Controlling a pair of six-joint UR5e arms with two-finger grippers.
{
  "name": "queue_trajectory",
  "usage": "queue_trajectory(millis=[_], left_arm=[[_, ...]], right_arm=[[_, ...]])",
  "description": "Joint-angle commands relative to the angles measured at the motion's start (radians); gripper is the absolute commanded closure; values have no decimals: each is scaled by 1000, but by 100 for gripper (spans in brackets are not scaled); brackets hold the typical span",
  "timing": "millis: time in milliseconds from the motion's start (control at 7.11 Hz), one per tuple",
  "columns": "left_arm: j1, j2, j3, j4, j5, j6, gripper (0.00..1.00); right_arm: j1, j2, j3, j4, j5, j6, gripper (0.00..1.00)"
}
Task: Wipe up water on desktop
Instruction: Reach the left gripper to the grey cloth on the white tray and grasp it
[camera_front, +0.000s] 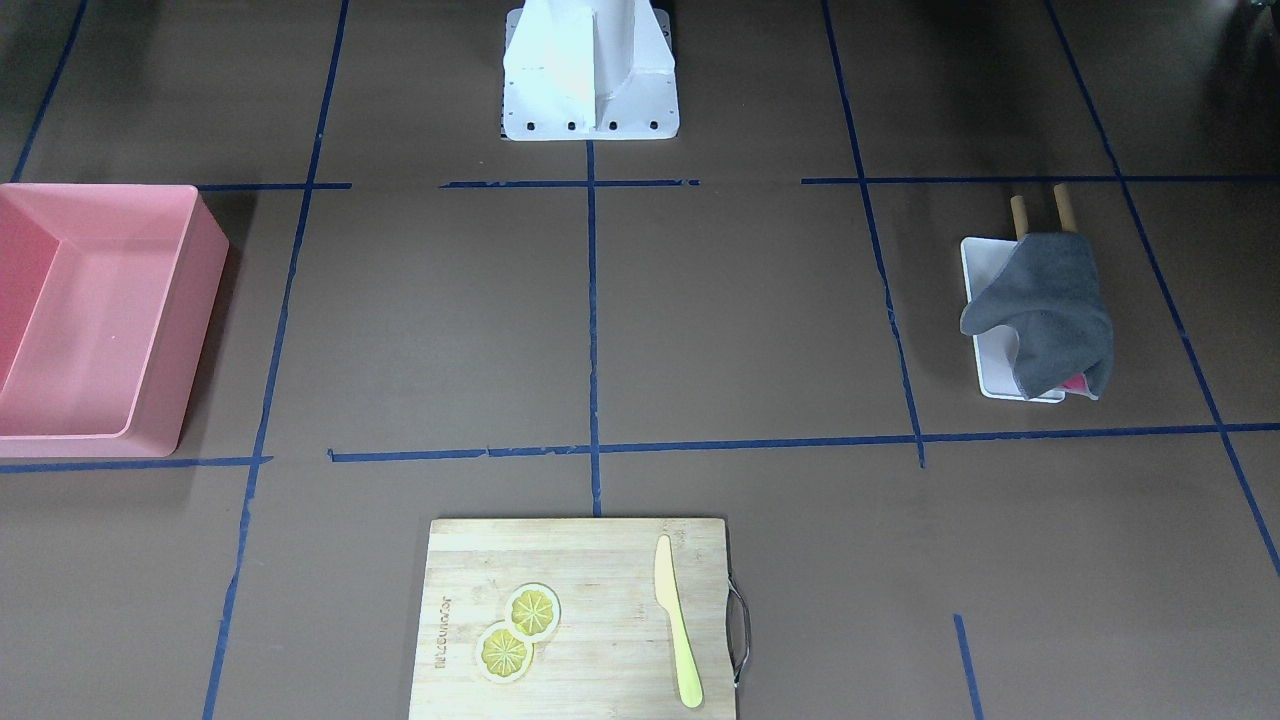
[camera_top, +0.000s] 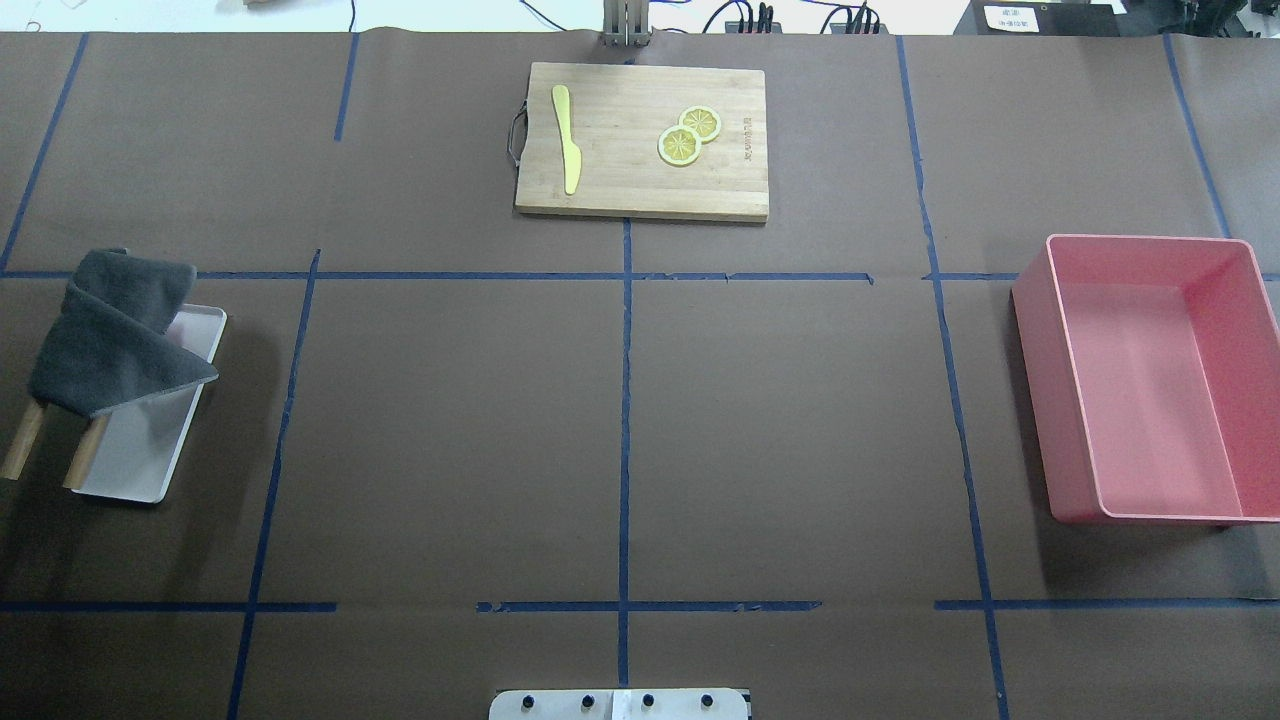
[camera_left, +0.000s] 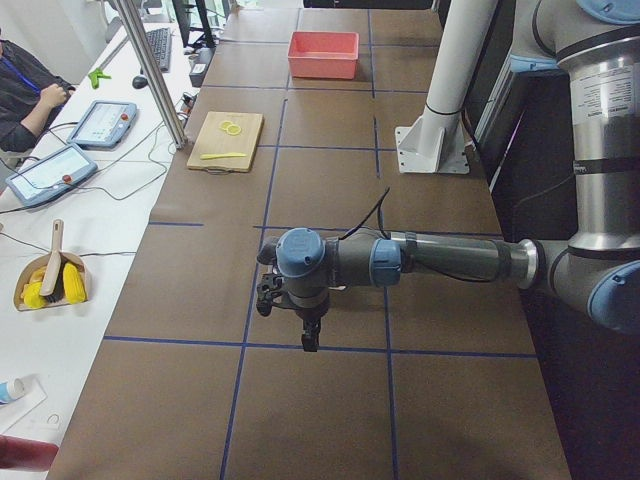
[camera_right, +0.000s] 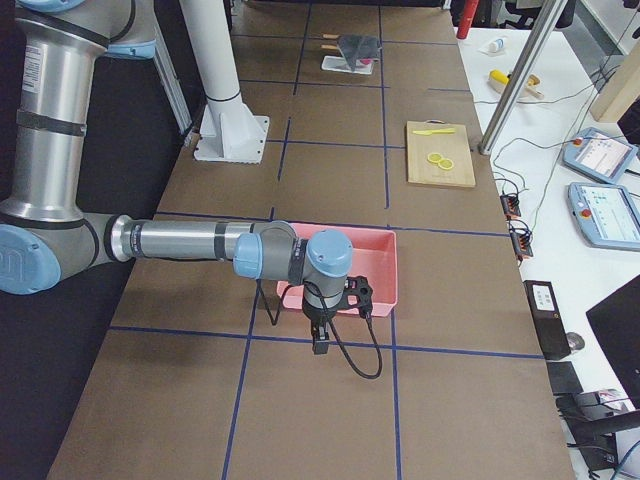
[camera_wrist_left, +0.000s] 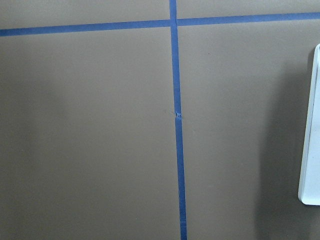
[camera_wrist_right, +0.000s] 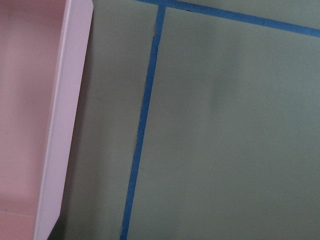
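The dark-brown desktop (camera_top: 450, 430) with blue tape lines fills the overhead view; I see no water on it. A grey cloth (camera_top: 110, 335) lies draped over a white tray (camera_top: 140, 460) at the left edge; it also shows in the front view (camera_front: 1050, 310). My left gripper (camera_left: 310, 340) shows only in the exterior left view, hanging above the desktop near the tray's end; I cannot tell whether it is open. My right gripper (camera_right: 320, 345) shows only in the exterior right view, just beside the pink bin (camera_right: 340, 270); I cannot tell its state.
The pink bin (camera_top: 1150, 380) stands at the right. A bamboo cutting board (camera_top: 640, 190) with a yellow knife (camera_top: 566, 135) and two lemon slices (camera_top: 680, 145) lies at the far middle. Two wooden handles (camera_top: 20, 440) stick out from under the cloth.
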Motion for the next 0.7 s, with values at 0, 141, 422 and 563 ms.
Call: queue_trajectory(millis=[0,141,422,563], left_arm=[[0,-3,-5,-1,-2,1,0],[0,-4,-3,-1,0,1,0],[0,-34,14,-1,0,-7,0],[2,-62,18,-15,-3,-8,0]], right_arm=[[1,-1,5,-2,-7,-10,0],[1,1,4,-2,-5,-4,0],[0,8,13,6,2,-1,0],[0,8,12,51,4,-1,0]])
